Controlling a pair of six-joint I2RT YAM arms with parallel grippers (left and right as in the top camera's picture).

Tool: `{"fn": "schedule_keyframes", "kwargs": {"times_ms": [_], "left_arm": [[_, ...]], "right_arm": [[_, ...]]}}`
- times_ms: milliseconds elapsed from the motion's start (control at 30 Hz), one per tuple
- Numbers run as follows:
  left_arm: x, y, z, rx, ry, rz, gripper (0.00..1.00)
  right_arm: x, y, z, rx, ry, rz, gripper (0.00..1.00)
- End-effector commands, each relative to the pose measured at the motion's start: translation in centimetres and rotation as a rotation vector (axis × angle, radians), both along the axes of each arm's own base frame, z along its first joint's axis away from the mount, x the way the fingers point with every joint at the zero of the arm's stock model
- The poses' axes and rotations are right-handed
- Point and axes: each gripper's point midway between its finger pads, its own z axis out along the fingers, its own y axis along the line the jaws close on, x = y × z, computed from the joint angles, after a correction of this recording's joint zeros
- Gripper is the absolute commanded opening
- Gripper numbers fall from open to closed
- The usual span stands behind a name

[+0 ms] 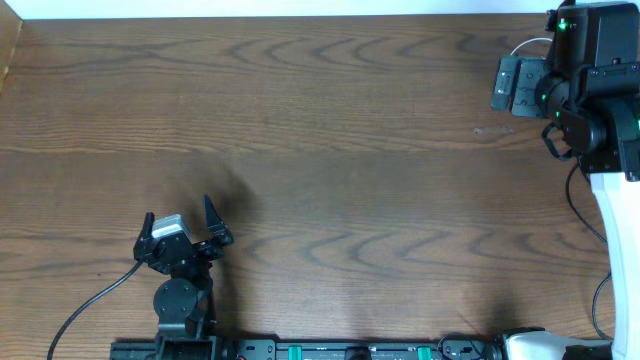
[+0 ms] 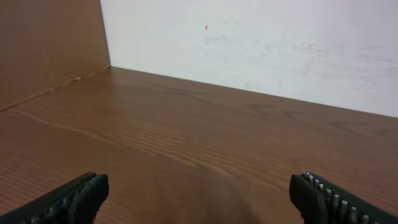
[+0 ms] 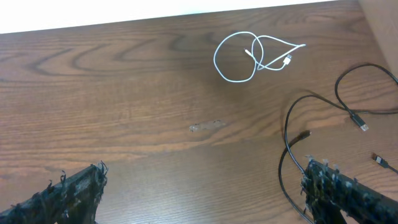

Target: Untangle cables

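Note:
The right wrist view shows the white cable and black cables lying on the wooden table. The white cable (image 3: 239, 57) lies in loose loops that cross each other, toward the far side. The black cables wind along the right, with plug ends (image 3: 361, 124), and pass close by my right gripper's right finger. The white and black cables lie apart here. My right gripper (image 3: 202, 193) hangs open above bare wood, holding nothing. From overhead it (image 1: 518, 85) is at the far right, with only a bit of white cable (image 1: 530, 44) showing beside it. My left gripper (image 1: 180, 212) (image 2: 199, 199) stands open and empty at the near left.
A brown side wall (image 2: 50, 43) rises at the table's left edge and a white wall (image 2: 261, 43) runs along the far edge. The thick black robot cords (image 1: 578, 195) (image 1: 95, 300) trail from each arm. A faint smudge (image 3: 207, 126) marks the wood.

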Motion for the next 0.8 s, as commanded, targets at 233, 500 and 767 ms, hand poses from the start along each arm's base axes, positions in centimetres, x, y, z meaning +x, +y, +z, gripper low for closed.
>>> {"fn": "schedule_keyframes", "kwargs": {"times_ms": [233, 500, 767], "left_arm": [[-0.02, -0.08, -1.70, -0.015, 0.046, -0.005, 0.98], [-0.02, -0.08, -1.70, -0.015, 0.046, -0.005, 0.98], [-0.02, -0.08, -1.70, -0.015, 0.046, -0.005, 0.98]], "right_arm": [[0.03, 0.25, 0.14, 0.005, -0.006, 0.001, 0.99], [0.03, 0.22, 0.14, 0.005, -0.006, 0.000, 0.99], [-0.01, -0.18, 0.11, -0.022, -0.001, -0.002, 0.99]]}}
